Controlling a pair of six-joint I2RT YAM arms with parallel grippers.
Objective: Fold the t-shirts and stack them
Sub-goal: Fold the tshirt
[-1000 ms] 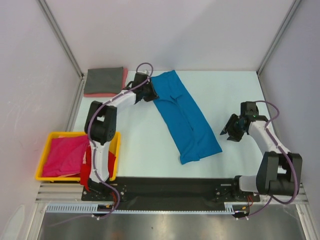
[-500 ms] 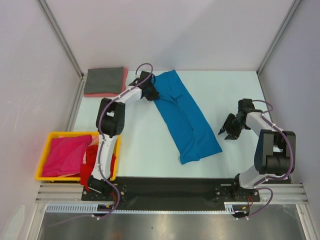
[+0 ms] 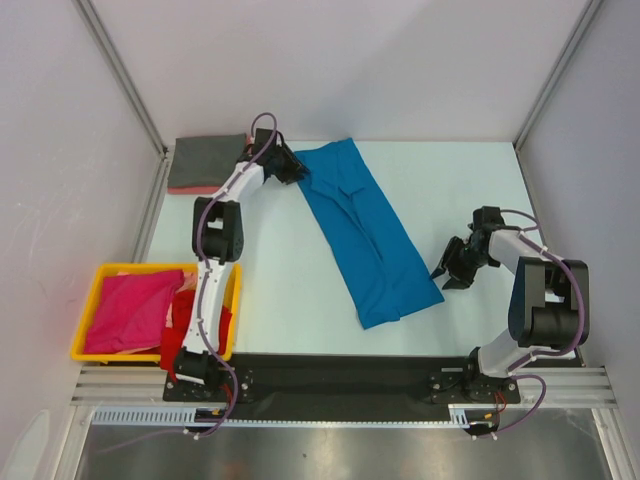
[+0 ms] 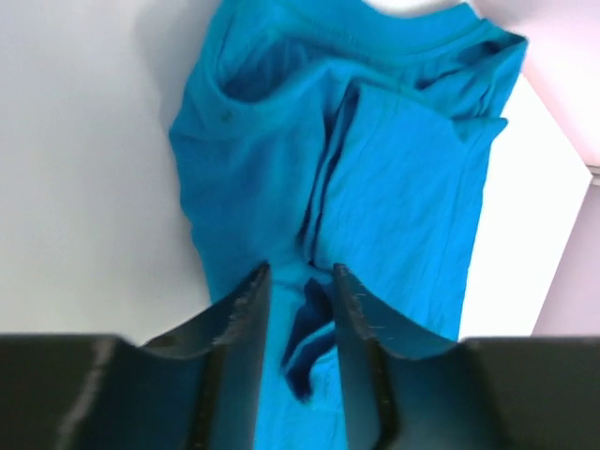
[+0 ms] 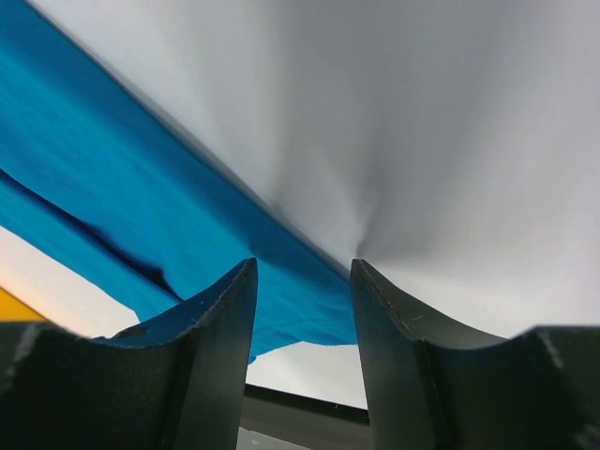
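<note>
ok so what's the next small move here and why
Probably ease the right gripper left onto the near end of the blue t-shirt. The shirt lies as a long narrow strip, not yet folded across; the right jaws are open just beside that end, and the left gripper sits open over the collar end.

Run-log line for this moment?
blue t-shirt: folded lengthwise | left pincer: open, far end | right pincer: open, near end | grey t-shirt: folded

Free table (image 3: pixel 280 270) between blue t-shirt (image 3: pixel 365 235), bin (image 3: pixel 100 268)
</note>
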